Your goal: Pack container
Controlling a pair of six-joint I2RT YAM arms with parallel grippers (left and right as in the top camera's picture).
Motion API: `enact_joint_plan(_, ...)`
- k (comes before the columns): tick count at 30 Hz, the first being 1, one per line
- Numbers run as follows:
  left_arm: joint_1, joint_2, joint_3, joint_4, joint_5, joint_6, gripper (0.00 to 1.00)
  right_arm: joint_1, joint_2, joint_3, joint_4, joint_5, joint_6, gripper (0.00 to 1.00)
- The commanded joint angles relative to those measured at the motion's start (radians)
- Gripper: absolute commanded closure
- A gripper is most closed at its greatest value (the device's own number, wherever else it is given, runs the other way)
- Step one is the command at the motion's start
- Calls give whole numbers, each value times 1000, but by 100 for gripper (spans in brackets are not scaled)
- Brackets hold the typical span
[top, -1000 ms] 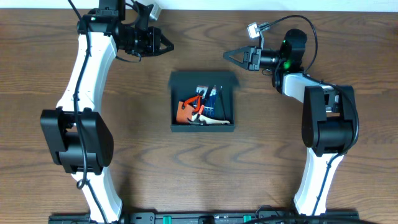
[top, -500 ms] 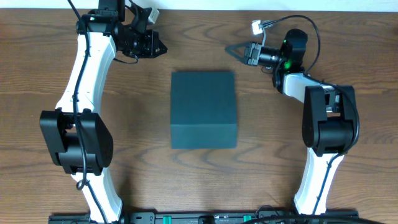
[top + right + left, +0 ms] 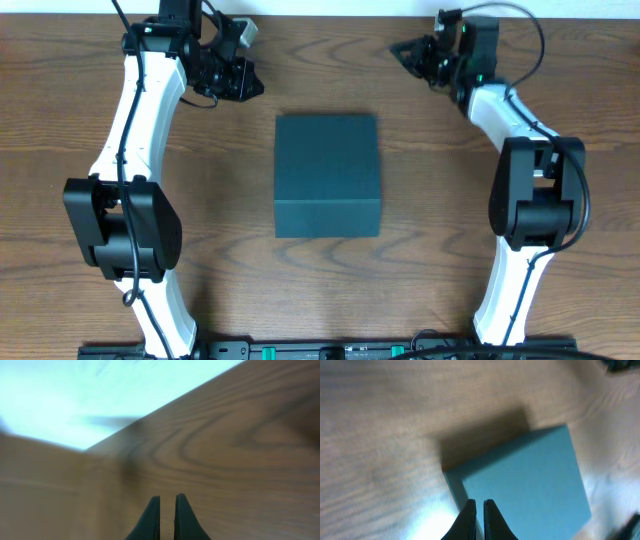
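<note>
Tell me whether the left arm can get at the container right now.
Probably yes. The left gripper, shut, sits apart from the closed container, beyond its far-left corner, with only bare table between them. Nothing stands in the way.

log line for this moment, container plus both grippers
container: lid closed, contents hidden | left gripper: shut, empty, clear of container | right gripper: shut, empty, clear of container | contact: none
</note>
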Motion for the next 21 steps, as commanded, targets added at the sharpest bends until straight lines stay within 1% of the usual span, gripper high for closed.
enact_joint_plan(1,0,-70,16,-55,-3,141,94,31,-81,141,-190,147,-192,98)
enact_joint_plan(3,-1,-92,16,-89,-1,182,94,45,-129,193,-335,201,-233,99)
enact_joint_plan(5,-4,-108,16,-109,0,188,94,68,-198,217,-460,266,-278,99)
enact_joint_plan(7,-15,-112,16,-134,20,195,94,103,-286,218,-573,340,-328,99)
enact_joint_plan(9,-36,-112,8,-166,65,239,94,142,-360,217,-671,417,-356,99)
enact_joint_plan(12,-80,-112,-26,-178,70,257,94,217,-466,214,-814,529,-383,99)
enact_joint_plan(14,-114,-112,-56,-176,69,276,94,267,-526,200,-893,585,-384,99)
enact_joint_plan(17,-167,-112,-101,-146,58,275,94,335,-613,138,-980,592,-376,99)
enact_joint_plan(19,-201,-112,-127,-125,19,275,94,376,-679,57,-1001,601,-372,99)
enact_joint_plan(21,-232,-112,-160,-100,-13,274,94,404,-749,-49,-1001,616,-338,99)
